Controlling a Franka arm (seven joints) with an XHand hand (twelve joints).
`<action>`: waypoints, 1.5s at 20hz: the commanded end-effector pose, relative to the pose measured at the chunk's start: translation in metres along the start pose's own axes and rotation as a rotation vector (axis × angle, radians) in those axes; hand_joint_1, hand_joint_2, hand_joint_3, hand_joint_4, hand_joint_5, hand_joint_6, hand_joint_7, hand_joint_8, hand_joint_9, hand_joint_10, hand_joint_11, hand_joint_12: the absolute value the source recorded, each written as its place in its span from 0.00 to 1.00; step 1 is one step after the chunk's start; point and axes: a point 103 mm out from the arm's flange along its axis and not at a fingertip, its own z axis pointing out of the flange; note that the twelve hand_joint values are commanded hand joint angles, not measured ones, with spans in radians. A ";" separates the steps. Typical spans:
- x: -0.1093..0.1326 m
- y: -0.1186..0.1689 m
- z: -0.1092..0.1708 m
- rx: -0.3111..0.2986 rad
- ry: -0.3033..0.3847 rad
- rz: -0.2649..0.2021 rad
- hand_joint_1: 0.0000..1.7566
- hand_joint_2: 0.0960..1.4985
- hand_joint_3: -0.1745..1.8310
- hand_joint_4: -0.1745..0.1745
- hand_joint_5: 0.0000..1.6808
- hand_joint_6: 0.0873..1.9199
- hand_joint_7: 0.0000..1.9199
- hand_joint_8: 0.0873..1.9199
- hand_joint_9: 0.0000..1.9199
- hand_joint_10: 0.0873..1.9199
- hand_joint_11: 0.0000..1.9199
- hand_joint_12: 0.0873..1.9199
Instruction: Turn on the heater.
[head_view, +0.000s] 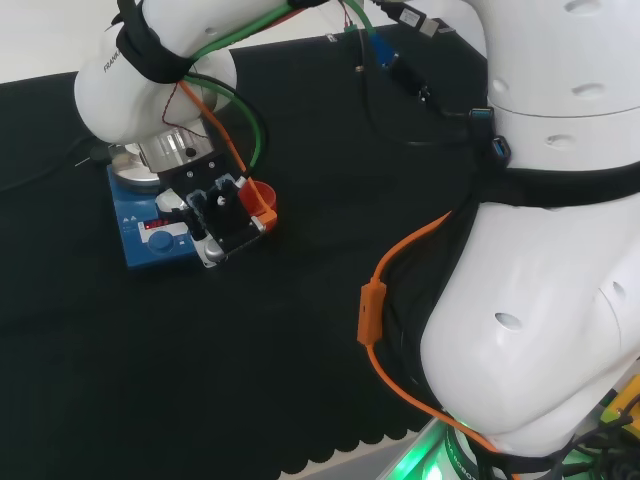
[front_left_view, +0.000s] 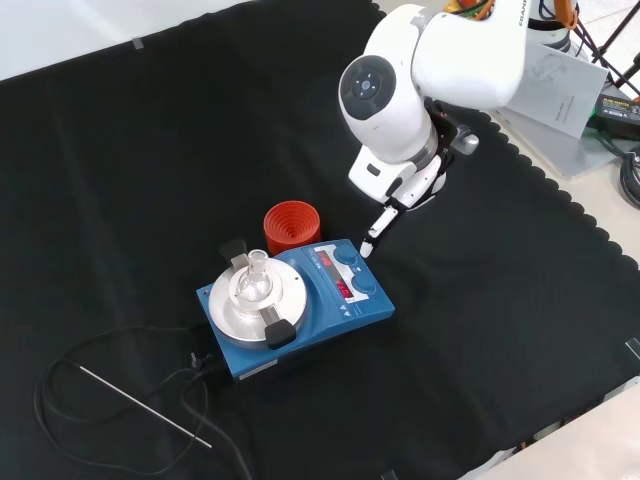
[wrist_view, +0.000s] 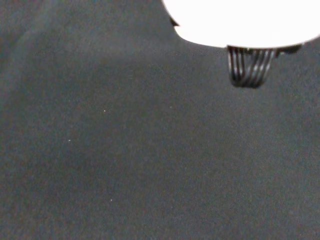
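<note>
We saw the flat blue box-shaped heater (front_left_view: 300, 310) sitting near the middle of the worktop covered in black cloth (front_left_view: 120, 150). In the front view it had a round silver plate on top, with a small clear glass flask (front_left_view: 252, 278) standing on that plate. We think the flask stood there so the plate could warm it.

The front strip of the heater had a red lit window and 2 round blue knobs (front_left_view: 352, 262). We guess these were the parts to touch to switch it on. A black cord (front_left_view: 90, 360) ran away from the heater across the cloth, likely for power. A thin grey rod (front_left_view: 140, 405) lay near the cord.

A red ribbed ring stand (front_left_view: 292, 228) sat just behind the heater in the front view.

The black and white robot hand (front_left_view: 400, 195) hung above the cloth, close to the knob end of the heater. It held nothing. 1 straight finger (front_left_view: 378, 228) pointed down toward the knobs, with its tip just beside the heater's edge. We think it was held like that so 1 fingertip could press a small spot. The finger did not seem to touch the heater yet.
</note>
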 end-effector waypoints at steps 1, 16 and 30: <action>0.000 0.009 0.002 0.008 -0.008 -0.001 0.93 0.29 0.73 0.38 0.01 0.22 0.94 0.74 0.95 0.73 0.82 0.77; 0.000 0.022 0.011 0.019 -0.030 -0.008 0.93 0.28 0.73 0.38 0.01 0.22 0.94 0.74 0.95 0.73 0.83 0.77; 0.003 0.018 0.016 0.016 -0.029 0.006 0.93 0.28 0.73 0.37 0.02 0.23 0.94 0.74 0.95 0.73 0.83 0.77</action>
